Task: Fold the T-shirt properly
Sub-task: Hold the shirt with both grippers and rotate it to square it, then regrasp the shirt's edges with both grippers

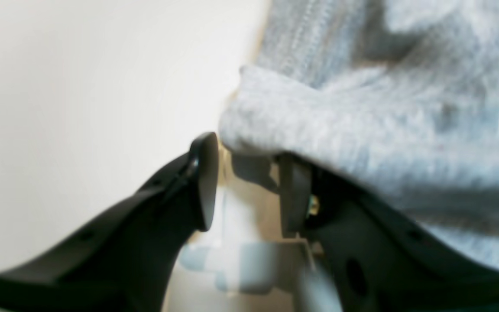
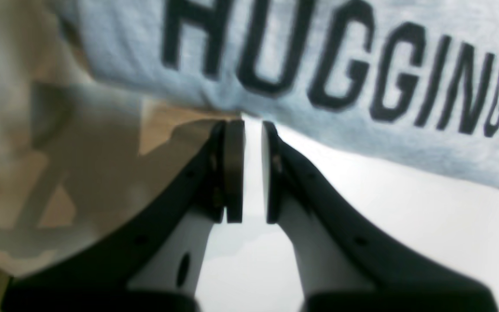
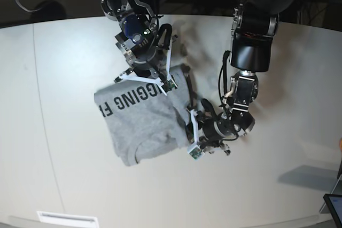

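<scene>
T-shirt (image 3: 141, 124) lies partly folded on the white bench (image 3: 64, 68), lettering up along the far edge, a doubled grey flap toward the near left corner.

Left tool (image 1: 245, 182): at the shirt's right edge, near side. Jaws parted in the left wrist view, a thick rolled fold of grey cloth sitting over the tip of one finger (image 1: 295, 195), nothing visibly clamped between the two. Treat as released.

Right tool (image 2: 253, 169): over the far edge, just beside the lettering. Jaws drawn almost together with a thin strip of bench showing between them; no cloth seen in the gap. Treat as clenched on nothing.

Likely step in hand: taking up the right edge for the next fold across.

- Slide the lower finger fully under the rolled edge before closing; a bite on the top layer alone would peel the fold apart.
- Gather both layers evenly.
- Lift only enough to clear the bench; carry the edge straight left, parallel to the lettering.
- Keep the far edge pinned or matched so the hem lines stay square.
- Watch for cloth snagging on the finger when releasing.
</scene>
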Tool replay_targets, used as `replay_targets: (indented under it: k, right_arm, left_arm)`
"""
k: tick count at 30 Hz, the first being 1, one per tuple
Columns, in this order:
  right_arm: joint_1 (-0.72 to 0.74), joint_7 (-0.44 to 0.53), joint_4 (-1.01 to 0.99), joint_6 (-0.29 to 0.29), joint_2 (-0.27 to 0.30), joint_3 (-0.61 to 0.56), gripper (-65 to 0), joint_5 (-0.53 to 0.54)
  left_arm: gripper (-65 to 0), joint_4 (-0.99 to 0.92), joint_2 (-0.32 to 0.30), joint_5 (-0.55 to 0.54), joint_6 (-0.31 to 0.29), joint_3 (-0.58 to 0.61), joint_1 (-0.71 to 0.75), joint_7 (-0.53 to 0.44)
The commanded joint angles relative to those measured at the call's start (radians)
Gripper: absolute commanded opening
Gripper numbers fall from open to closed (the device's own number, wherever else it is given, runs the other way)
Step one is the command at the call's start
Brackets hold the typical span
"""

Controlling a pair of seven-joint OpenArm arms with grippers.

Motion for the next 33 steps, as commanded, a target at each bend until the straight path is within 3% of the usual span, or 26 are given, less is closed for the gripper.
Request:
replay_targets:
  k: [1,8,13,18,24,33]
  right_arm:
    - [0.013,0.011,0.018,-0.004,-0.011,-0.004,-58.6,0.001]
    - [0.009,0.011,0.081,-0.005,-0.002,0.002,-58.6,-0.003]
    - [-0.014,0.011,0.102,-0.005,0.018,0.056,-58.6,-0.003]
    - [-0.053,0.020,0.144,-0.007,0.022,0.140,-58.6,-0.003]
    - [-0.022,0.032,0.161,-0.007,0.090,0.246,-58.6,-0.003]
    - [0.075,0.043,0.086,-0.001,0.154,0.329,-58.6,0.001]
  left_arm:
    - [-42.0,0.006,0.005,-0.012,0.006,-0.002,-0.043,-0.036]
    - [-42.0,-0.025,0.023,-0.014,0.006,-0.013,-0.106,-0.057]
    - [-42.0,0.046,-0.025,-0.017,0.006,-0.014,-0.098,-0.048]
    - [-42.0,0.194,-0.090,-0.023,0.006,-0.016,-0.002,0.029]
    - [-42.0,0.463,-0.155,-0.018,0.006,-0.016,0.193,0.127]
    - [-42.0,0.570,-0.147,-0.015,0.006,-0.016,0.341,0.134]
